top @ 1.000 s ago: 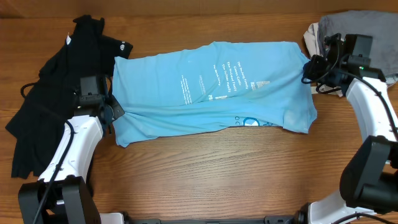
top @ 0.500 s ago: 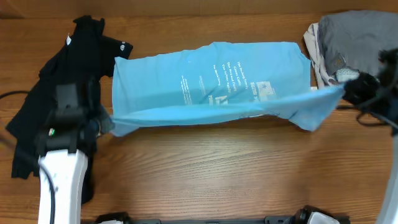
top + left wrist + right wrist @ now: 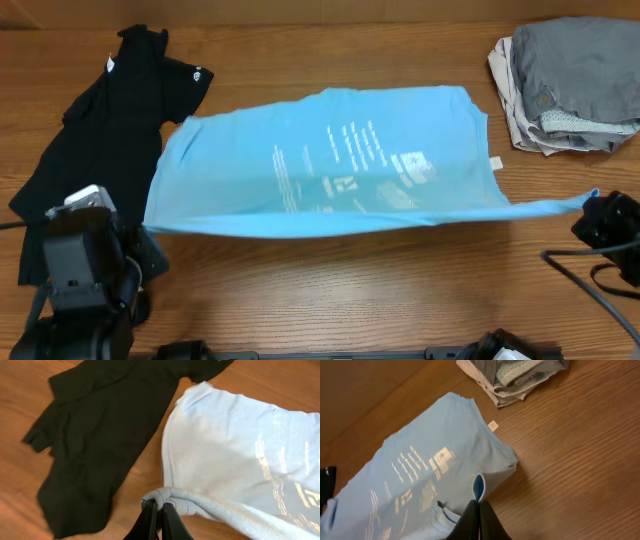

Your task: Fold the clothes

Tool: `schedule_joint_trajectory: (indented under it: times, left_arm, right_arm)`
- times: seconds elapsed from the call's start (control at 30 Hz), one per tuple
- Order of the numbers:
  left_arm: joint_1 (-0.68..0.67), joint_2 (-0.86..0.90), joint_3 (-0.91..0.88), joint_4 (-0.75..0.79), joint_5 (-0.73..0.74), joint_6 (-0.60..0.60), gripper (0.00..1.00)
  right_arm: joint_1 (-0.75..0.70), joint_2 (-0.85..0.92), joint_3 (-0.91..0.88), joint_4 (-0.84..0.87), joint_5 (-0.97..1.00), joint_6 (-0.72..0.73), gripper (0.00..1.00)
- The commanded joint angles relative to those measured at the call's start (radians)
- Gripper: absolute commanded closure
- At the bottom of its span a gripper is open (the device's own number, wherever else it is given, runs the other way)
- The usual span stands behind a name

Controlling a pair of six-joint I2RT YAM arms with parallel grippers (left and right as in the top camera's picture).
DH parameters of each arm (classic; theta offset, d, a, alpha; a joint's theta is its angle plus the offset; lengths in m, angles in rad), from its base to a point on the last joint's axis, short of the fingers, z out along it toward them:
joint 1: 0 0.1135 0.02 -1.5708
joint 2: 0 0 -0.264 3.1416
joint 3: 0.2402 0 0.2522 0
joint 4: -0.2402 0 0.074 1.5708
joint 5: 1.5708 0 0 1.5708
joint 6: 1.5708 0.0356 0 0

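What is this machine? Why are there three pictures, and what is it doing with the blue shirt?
It is a robot with two arms at a table. Each arm ends in a gripper, two fingers that pinch like tongs. One picture looks down from above; the other two come from cameras on its wrists, so you see its fingers up close. On the table are a blue T-shirt with white letters, a black T-shirt beside it, and a grey pile of clothes in the corner. The left gripper pinches one end of the blue T-shirt's edge, the right gripper the other end, so that edge is stretched between them.
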Motion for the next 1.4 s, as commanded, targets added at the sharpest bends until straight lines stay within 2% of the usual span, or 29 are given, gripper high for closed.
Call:
schedule_joint_trajectory:
  times: [0.0,0.2,0.47,0.7,1.03,1.37]
  left_arm:
    - [0.005,-0.003,0.050,-0.056,-0.061,0.024,0.96]
    - [0.005,0.018,0.032,-0.076,-0.114,0.021,0.96]
    - [0.005,0.151,-0.041,-0.013,-0.136,-0.060,0.96]
    - [0.005,0.390,-0.061,0.074,-0.135,-0.122,0.96]
    - [0.005,0.763,-0.061,0.242,-0.132,-0.121,0.96]
    - [0.005,0.925,-0.061,0.369,-0.132,-0.121,0.96]
  right_arm:
    - [-0.008,-0.008,0.072,-0.021,0.029,-0.010,0.96]
    - [-0.003,0.059,0.071,-0.005,0.023,-0.021,0.96]
    - [0.072,0.286,0.070,0.047,-0.029,-0.091,0.96]
    - [0.169,0.484,0.070,0.139,-0.028,-0.108,0.96]
    - [0.265,0.702,0.070,0.264,-0.028,-0.108,0.96]
    - [0.313,0.838,0.069,0.311,-0.027,-0.107,0.96]
